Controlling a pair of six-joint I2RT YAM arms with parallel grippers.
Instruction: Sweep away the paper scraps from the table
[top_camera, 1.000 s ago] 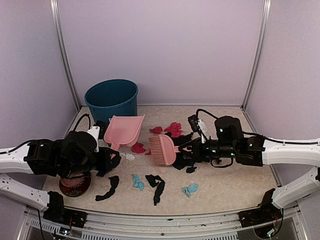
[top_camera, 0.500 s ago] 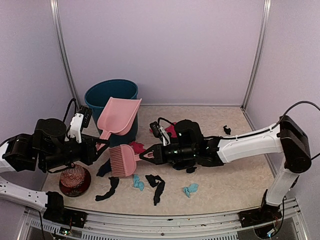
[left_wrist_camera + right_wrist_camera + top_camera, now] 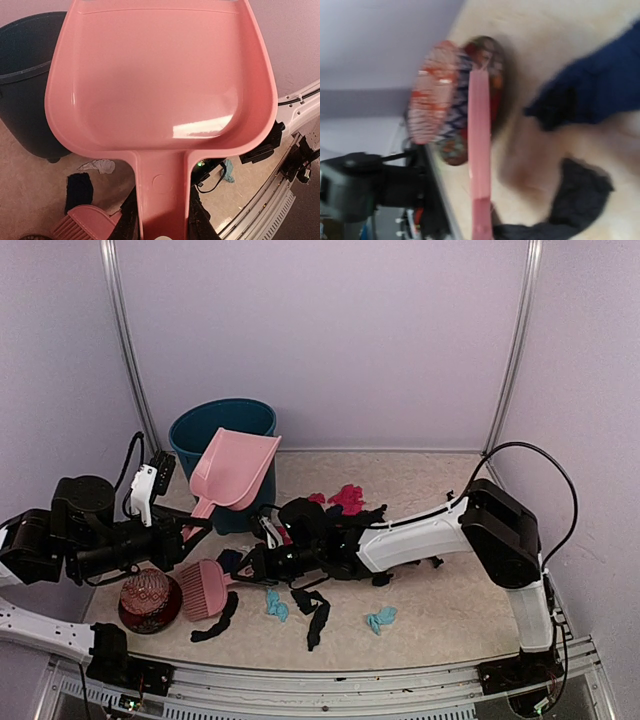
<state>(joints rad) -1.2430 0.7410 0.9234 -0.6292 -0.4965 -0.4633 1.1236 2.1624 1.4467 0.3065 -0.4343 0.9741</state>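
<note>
The left claw (image 3: 183, 532) is clenched on the handle of a pink dustpan (image 3: 235, 470), holding it raised off the worktop (image 3: 450, 590) at the left of the top view, with its scoop tilted up in front of a teal bucket (image 3: 190, 450). The left wrist view shows the handle pinched between the two fingers (image 3: 131, 220) at the bottom of the frame, and the scoop's inside is bare. The right arm reaches across to the lower left, where the right claw (image 3: 258, 563) is closed on the handle of a pink brush (image 3: 203, 588). The brush head sits low, just beside a red patterned ball (image 3: 148, 592) resting in a dark bowl (image 3: 135, 618). In the blurred right wrist view the brush appears edge-on as a pink strip close to the ball. The paper scraps (image 3: 213, 621) lie on the worktop: black ones along the lower centre of the frame, a teal scrap (image 3: 275, 605) next to them and another teal one further right, magenta scraps (image 3: 347, 497) in the middle toward the back, and more dark pieces partly hidden under the right arm. A white scrap (image 3: 100, 165) lies on the worktop near the bucket's base.
</note>
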